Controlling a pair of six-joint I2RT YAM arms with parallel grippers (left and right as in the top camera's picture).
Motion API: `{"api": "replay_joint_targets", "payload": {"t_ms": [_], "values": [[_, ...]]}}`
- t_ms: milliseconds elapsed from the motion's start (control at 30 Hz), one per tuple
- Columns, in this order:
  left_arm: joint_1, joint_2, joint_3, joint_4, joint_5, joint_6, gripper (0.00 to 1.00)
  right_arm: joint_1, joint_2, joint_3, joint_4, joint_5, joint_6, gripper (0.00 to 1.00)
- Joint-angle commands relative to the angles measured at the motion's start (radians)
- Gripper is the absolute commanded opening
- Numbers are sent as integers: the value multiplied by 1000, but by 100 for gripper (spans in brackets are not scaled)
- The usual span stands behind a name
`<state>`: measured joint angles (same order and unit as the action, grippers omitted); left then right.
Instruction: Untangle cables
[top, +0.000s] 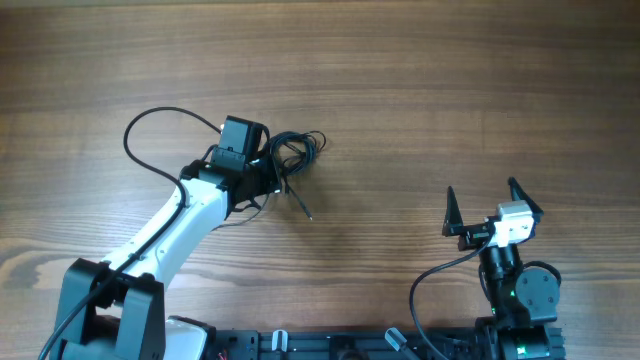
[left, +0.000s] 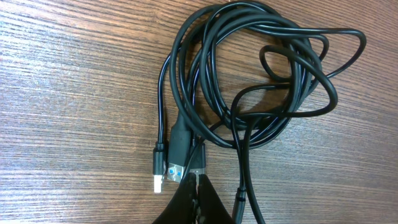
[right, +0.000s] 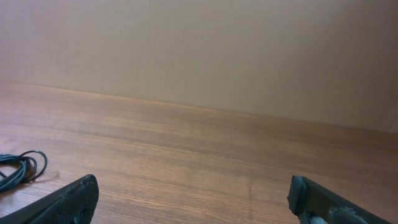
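The cables (left: 182, 127) lie coiled on the table (top: 450, 80), left of centre. The left gripper (left: 196, 182) is pinched closed, apparently on a plug end at the coil's edge; the right gripper (top: 482, 195) gapes wide, empty, well apart.

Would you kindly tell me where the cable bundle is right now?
In the overhead view, the cable bundle lies left of centre on the table, at the tips of the shut left pincer.

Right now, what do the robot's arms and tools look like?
The left arm is white with black joints and a looping black cord. The right arm is black, with a white block. The left tool and right tool have black pointed fingers.
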<state>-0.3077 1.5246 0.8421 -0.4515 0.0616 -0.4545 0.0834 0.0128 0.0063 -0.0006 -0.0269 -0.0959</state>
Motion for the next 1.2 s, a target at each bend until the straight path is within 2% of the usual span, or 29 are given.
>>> {"api": "replay_joint_targets", "payload": {"t_ms": [0,367,733,800,833,867,967,1167], "values": [[-5,11,-8,4,9,1,4,-4,-8,-1,3,-19,-8,100],[-5,21,-8,48,9,0,4,-4,-8,-1,3,-20,-8,100],[-5,169,-8,79,10,-7,5,-4,-8,-1,3,-19,-8,100],[-5,170,-8,85,10,-7,17,-4,-8,-1,3,-19,-9,100],[-5,170,-8,101,10,-6,38,-4,-8,-1,3,-19,-9,100],[-5,170,-8,114,9,-6,47,-4,-8,-1,3,-19,-8,99],[-4,168,0,127,9,-1,67,-4,-8,-1,3,-19,-8,100],[44,42,50,70,9,5,74,-4,-8,-1,3,-19,-8,100]]}}
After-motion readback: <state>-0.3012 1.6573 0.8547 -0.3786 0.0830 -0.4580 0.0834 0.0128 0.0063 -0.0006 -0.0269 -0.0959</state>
